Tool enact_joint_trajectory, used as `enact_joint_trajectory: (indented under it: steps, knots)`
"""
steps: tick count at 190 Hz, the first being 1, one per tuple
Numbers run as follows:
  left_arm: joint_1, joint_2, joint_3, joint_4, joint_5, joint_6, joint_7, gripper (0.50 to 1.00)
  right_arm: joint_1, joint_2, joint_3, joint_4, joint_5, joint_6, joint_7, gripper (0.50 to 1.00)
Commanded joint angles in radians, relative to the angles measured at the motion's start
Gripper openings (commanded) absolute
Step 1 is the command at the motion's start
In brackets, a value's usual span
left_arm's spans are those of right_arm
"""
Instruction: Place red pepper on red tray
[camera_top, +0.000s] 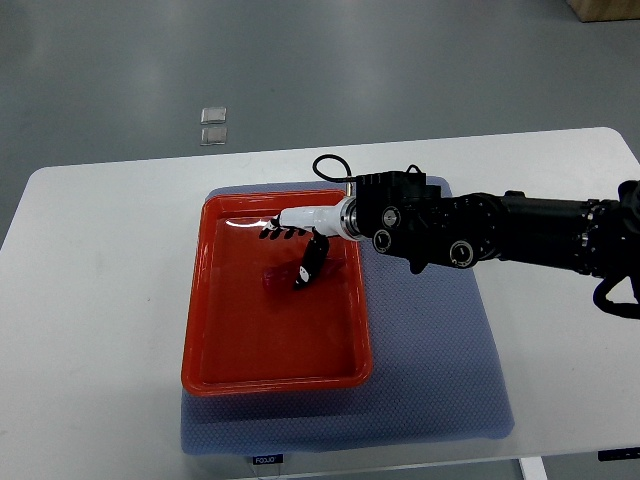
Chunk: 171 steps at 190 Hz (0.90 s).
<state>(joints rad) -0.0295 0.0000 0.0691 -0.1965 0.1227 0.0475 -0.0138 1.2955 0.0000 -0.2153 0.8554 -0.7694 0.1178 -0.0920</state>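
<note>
The scene is lit evenly and brightly from overhead, and no part is left dim. The white table (90, 300) is rendered close to overexposed, with little surface detail kept. A streak of white glare is seen on the far inner edge of the glossy red tray (215, 340). Only soft, faint shadows are cast, 1 beneath the black arm (540, 235) onto the blue mat (430, 370). Focus is held across the frame, though fine detail is softened. The table's edges are shown slightly bowed.
</note>
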Motion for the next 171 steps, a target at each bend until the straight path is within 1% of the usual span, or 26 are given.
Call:
enact_joint_trajectory:
  steps: [1, 22, 38, 57, 74, 82, 86, 98, 121, 144, 171]
  knots:
    - [0.0, 0.0, 0.0, 0.0, 0.0, 0.0, 0.0, 1.0, 0.002, 0.0, 0.057, -0.001, 0.002, -0.001, 0.0, 0.901]
    - [0.0, 0.0, 0.0, 0.0, 0.0, 0.0, 0.0, 1.0, -0.004, 0.0, 0.186, 0.001, 0.015, -0.001, 0.005, 0.901]
    - [0.0, 0.0, 0.0, 0.0, 0.0, 0.0, 0.0, 1.0, -0.024, -0.051, 0.307, 0.002, 0.035, -0.003, 0.005, 0.901]
    - [0.0, 0.0, 0.0, 0.0, 0.0, 0.0, 0.0, 1.0, -0.119, -0.127, 0.487, 0.007, 0.059, -0.013, 0.005, 0.901]
    - [0.0, 0.0, 0.0, 0.0, 0.0, 0.0, 0.0, 1.0, -0.217, -0.164, 0.677, 0.014, 0.114, -0.023, 0.014, 0.901]
    - [0.0, 0.0, 0.0, 0.0, 0.0, 0.0, 0.0, 1.0, -0.286, -0.167, 0.795, 0.014, 0.165, -0.024, 0.034, 0.901]
    - [0.0, 0.0, 0.0, 0.0, 0.0, 0.0, 0.0, 1.0, -0.335, -0.164, 0.884, 0.013, 0.203, -0.024, 0.054, 0.901]
    - [0.0, 0.0, 0.0, 0.0, 0.0, 0.0, 0.0, 1.0, -0.424, -0.15, 1.059, 0.011, 0.283, -0.023, 0.094, 0.901]
    - [0.0, 0.0, 0.0, 0.0, 0.0, 0.0, 0.0, 1.0, -0.535, -0.127, 1.257, 0.008, 0.427, -0.017, 0.155, 0.903]
    - [0.0, 0.0, 0.0, 0.0, 0.0, 0.0, 0.0, 1.0, -0.614, -0.092, 1.307, -0.001, 0.551, -0.012, 0.198, 0.913]
    - [0.0, 0.0, -0.002, -0.001, 0.0, 0.0, 0.0, 1.0, -0.691, -0.089, 1.309, -0.006, 0.621, 0.017, 0.262, 0.913]
